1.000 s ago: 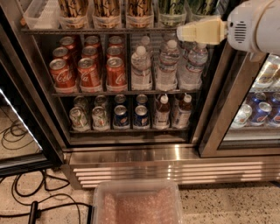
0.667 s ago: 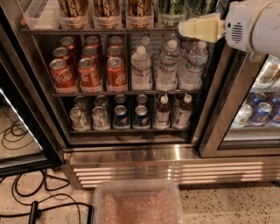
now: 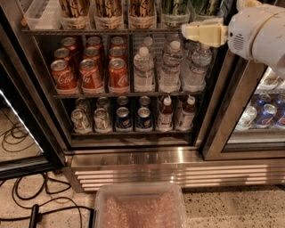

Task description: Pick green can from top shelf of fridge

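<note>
Two dark-green cans (image 3: 174, 9) (image 3: 207, 6) stand in clear trays at the right end of the top shelf (image 3: 102, 31), cut off by the frame's upper edge. Tan-and-black tall cans (image 3: 108, 8) stand to their left. My gripper (image 3: 201, 34), pale yellow on a white arm (image 3: 260, 31), reaches in from the right. It hangs in front of the shelf rail, just below the green cans and in front of the water bottles. The fridge (image 3: 133, 158) stands open before me.
Red cola cans (image 3: 91, 71) and water bottles (image 3: 171, 67) fill the middle rack, with small cans and bottles (image 3: 133, 118) below. A neighbouring cooler with blue cans (image 3: 262, 116) is at right. A clear plastic bin (image 3: 140, 207) and cables (image 3: 26, 209) lie on the floor.
My gripper has shifted only slightly at the right end of the top shelf rail. The cans and bottles have not moved.
</note>
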`<state>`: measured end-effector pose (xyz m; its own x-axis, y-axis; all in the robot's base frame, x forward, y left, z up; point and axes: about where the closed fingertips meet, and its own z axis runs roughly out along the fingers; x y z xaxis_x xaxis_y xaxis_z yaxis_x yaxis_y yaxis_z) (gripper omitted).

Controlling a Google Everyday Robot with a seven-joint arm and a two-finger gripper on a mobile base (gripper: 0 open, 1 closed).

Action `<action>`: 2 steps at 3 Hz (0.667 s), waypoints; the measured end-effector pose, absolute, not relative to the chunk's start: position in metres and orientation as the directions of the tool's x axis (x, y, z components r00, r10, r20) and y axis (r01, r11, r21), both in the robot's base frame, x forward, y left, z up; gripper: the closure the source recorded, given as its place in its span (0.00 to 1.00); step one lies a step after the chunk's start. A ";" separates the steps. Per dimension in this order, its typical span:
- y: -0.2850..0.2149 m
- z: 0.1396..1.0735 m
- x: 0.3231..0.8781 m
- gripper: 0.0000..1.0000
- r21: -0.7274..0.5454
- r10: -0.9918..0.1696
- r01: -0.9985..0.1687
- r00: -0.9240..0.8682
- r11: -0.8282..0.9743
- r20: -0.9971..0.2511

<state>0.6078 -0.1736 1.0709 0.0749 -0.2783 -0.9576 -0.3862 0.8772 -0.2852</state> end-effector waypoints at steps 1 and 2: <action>-0.149 1.077 0.602 0.01 -0.319 -0.300 -0.413 0.114 0.853 -0.947; -0.153 1.081 0.598 0.29 -0.290 -0.282 -0.400 0.079 0.870 -0.956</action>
<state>0.5982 -0.1534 1.0808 0.0789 -0.2824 -0.9561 -0.3999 0.8695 -0.2898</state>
